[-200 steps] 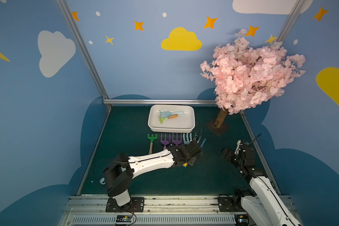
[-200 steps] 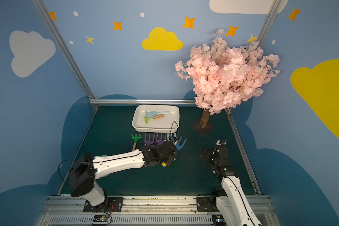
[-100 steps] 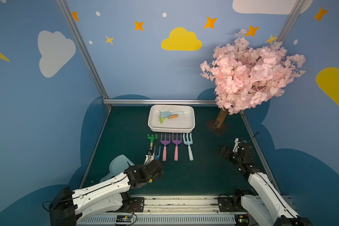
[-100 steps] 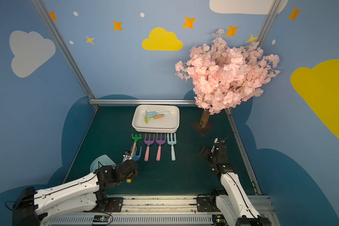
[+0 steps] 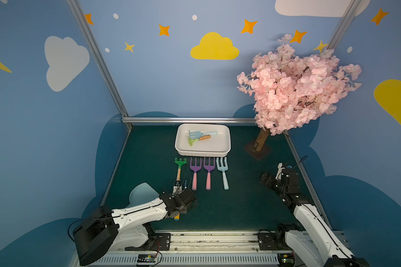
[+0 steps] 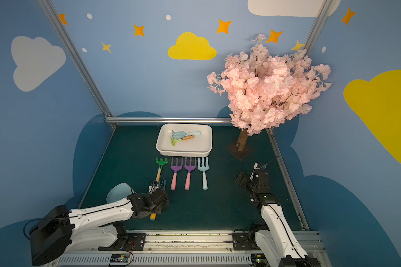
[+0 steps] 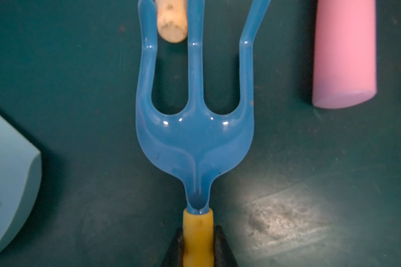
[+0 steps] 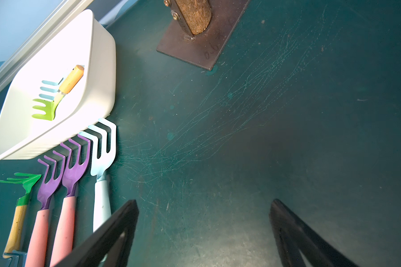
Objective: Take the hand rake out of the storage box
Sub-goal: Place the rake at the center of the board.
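My left gripper is shut on the yellow handle of a blue three-tined hand rake. It holds the rake low over the green mat at the front left, outside the storage box. The tines reach over the end of a wooden handle. The white storage box stands at the back centre. A light blue rake and a lime green rake with an orange handle lie in it. My right gripper stands open over bare mat at the right, holding nothing.
In front of the box lies a row: a green rake, two purple forks with pink handles and a light blue fork. A pale blue scoop lies front left. A pink blossom tree on a brown base plate stands back right.
My left arm has drawn back from the right end of the row to the front left, carrying the blue rake. The right arm has barely shifted.
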{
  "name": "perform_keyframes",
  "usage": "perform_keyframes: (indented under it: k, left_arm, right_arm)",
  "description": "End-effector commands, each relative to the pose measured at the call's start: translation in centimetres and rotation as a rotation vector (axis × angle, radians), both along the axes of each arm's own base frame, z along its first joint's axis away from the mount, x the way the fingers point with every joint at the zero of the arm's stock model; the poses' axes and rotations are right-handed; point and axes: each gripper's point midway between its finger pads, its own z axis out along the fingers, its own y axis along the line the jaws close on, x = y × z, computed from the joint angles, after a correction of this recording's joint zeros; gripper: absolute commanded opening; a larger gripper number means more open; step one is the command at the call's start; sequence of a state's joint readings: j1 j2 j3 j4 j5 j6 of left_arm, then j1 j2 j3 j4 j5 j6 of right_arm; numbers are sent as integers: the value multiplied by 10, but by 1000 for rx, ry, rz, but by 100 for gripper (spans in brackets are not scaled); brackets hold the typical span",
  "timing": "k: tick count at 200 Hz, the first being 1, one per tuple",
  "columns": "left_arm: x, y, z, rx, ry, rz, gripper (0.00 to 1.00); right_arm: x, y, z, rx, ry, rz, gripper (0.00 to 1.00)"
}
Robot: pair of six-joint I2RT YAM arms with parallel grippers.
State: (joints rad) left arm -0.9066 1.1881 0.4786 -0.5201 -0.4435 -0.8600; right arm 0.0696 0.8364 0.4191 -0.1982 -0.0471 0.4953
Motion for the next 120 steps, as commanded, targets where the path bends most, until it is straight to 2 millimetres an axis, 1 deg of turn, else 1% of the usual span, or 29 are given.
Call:
perform_keyframes:
  k: [1,14,25,38,71,83,95,107,120]
  left_arm:
    - [2,-3,-3,-29,1,-1,5]
    - [1,-1,-3,-30,0,3,15]
    - [1,-1,-3,-34,-1,5,21]
    - [0,0,-2,-38,-3,10,32]
    - [-1,4,7,-26,1,11,38]
    - [0,4,16,-29,-6,11,43]
    - [3,2,29,-41,-26,0,46]
    - [6,1,45,-46,-54,-15,50]
    - [17,-2,70,-58,-109,-40,56]
  right_arm:
    - [4,0,10,5,-32,1,92]
    - [4,1,9,5,-31,1,92]
    - [5,1,10,5,-32,2,93]
    - [5,1,8,7,-28,2,92]
    - [5,1,9,5,-29,6,92]
    - [5,2,9,6,-30,7,92]
    - [6,4,10,11,-38,22,92]
    - [9,13,14,24,-60,77,93]
    - [11,26,21,47,-92,146,93]
